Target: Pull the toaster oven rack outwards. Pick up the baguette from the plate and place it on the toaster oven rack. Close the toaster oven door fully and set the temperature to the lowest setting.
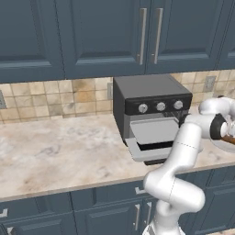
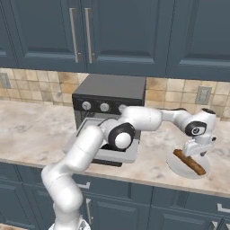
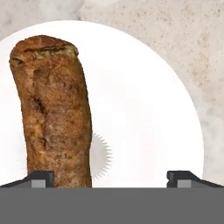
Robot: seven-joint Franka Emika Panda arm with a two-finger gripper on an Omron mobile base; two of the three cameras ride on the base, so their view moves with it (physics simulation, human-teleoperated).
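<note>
Over on the right end of the counter (image 2: 40, 134), the gripper (image 2: 196, 155) hangs just above the plate (image 2: 179, 167), pointing down at the baguette (image 2: 190, 162). From the hand view you can see both fingertips (image 3: 39, 178) spread wide apart, nothing pinched between them. The baguette (image 3: 54, 109) sits near the left fingertip rather than centred in the gap, and the other tip is over bare plate (image 3: 144, 109). Can't really tell if the left tip is touching the bread or just hovering next to it, looks super close though.

The baguette is lying flat on the plate, golden brown and crusty, running lengthways away from the camera in the hand view. In the right base view it lies diagonally across the plate, which sits on the marble-looking counter well off to the right of the toaster oven (image 2: 110, 96).

Toaster oven itself is against the tiled backsplash (image 1: 50, 98) under the dark blue cabinets (image 1: 92, 36). Its door (image 1: 137, 153) is folded down open, and the light grey rack (image 1: 153, 131) is sticking out of the opening above it. Three silver knobs (image 1: 160, 106) run along the black strip up top. In the left base view the arm only clips the oven's right corner, and the frame's right edge cuts off most of the plate
</note>
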